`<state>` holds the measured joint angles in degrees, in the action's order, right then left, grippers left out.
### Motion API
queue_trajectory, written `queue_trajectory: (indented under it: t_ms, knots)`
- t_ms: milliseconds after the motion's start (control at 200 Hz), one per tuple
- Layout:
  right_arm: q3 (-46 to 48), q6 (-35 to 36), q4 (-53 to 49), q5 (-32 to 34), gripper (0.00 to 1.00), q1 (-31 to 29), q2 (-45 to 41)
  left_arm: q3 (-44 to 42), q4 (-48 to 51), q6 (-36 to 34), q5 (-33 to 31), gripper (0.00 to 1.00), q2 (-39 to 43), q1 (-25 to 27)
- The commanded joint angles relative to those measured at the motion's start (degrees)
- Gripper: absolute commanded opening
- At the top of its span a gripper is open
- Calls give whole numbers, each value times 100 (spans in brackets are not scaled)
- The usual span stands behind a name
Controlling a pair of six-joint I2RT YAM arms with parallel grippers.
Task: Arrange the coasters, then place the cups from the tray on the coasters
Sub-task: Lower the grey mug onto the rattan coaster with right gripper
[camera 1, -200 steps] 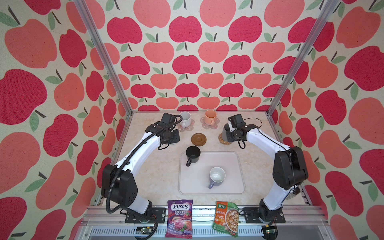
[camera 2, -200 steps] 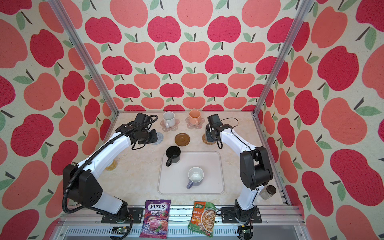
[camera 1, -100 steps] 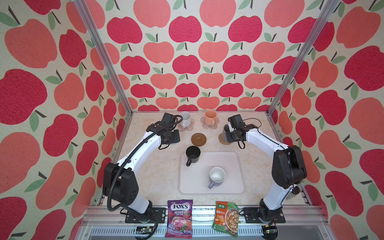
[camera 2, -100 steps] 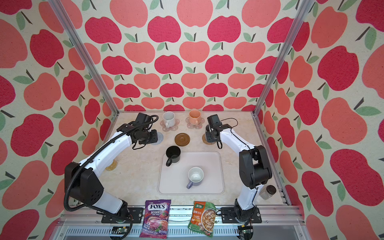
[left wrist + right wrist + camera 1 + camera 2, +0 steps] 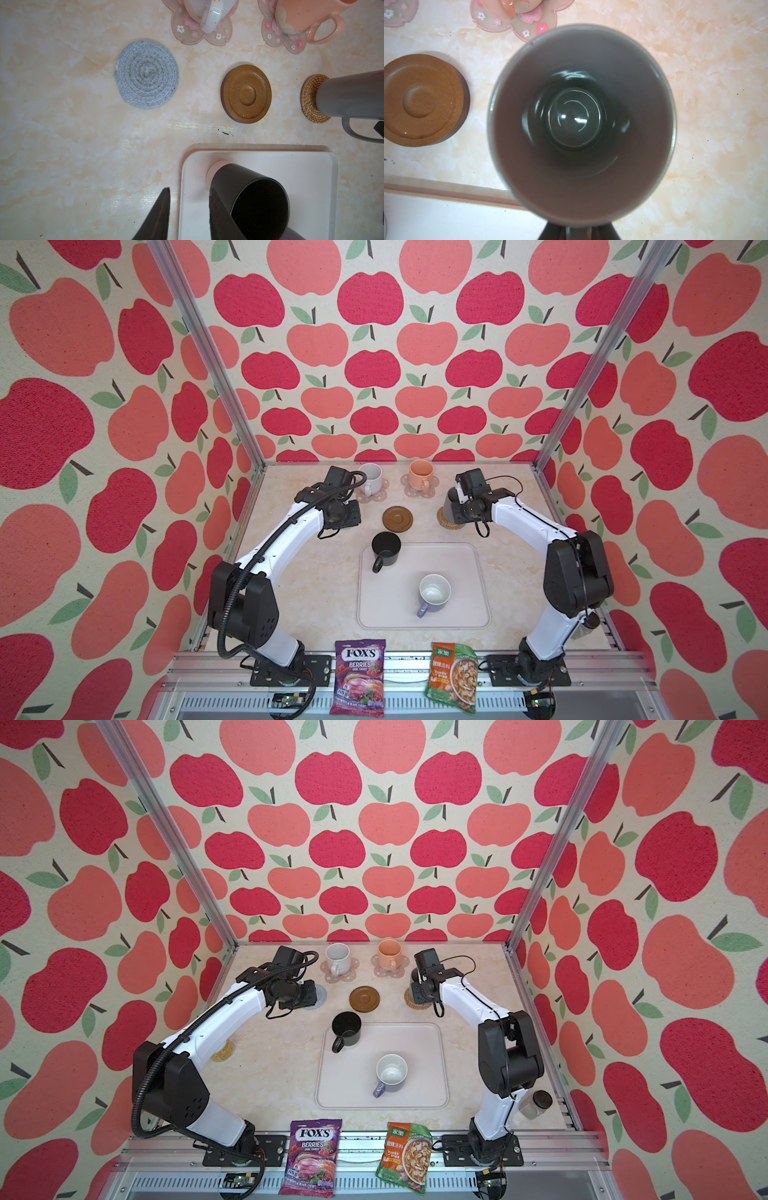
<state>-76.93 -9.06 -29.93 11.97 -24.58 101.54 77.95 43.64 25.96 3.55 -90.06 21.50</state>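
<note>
Black mug (image 5: 385,549) stands on tray (image 5: 457,568) corner near brown coaster (image 5: 397,518).

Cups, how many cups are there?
5. The speckled white mug and peach mug sit on the pink flower coasters at the back, the dark grey mug on the rattan coaster, the black mug at a corner of the tray, the lavender-grey mug mid-tray. None seems hidden.

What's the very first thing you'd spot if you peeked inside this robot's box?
Giant red and pink apples cover every wall. A white left arm and right arm reach over the table, and the right gripper grips a dark grey mug at the tan rattan coaster, far right. In the middle, a pale tray carries a black mug and a lavender-grey mug.
</note>
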Motion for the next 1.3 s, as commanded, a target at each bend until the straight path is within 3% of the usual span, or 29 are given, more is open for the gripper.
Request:
queue_trajectory:
  t_ms: [0,735,810,1066,1296]
  knots:
    - [-190,-86,347,85,0,47,43,101,58,-57,67,34,-62,-32]
    - [91,-506,150,-36,0,-34,85,14,31,32,93,34,5,-31]
    - [34,-519,55,-20,11,-47,109,1,31,41,84,34,17,-31]
    - [-143,-561,-147,-63,37,-87,254,-17,61,63,67,34,50,-23]
    - [-211,-585,-316,-76,40,-99,175,-35,110,50,-28,34,129,-15]
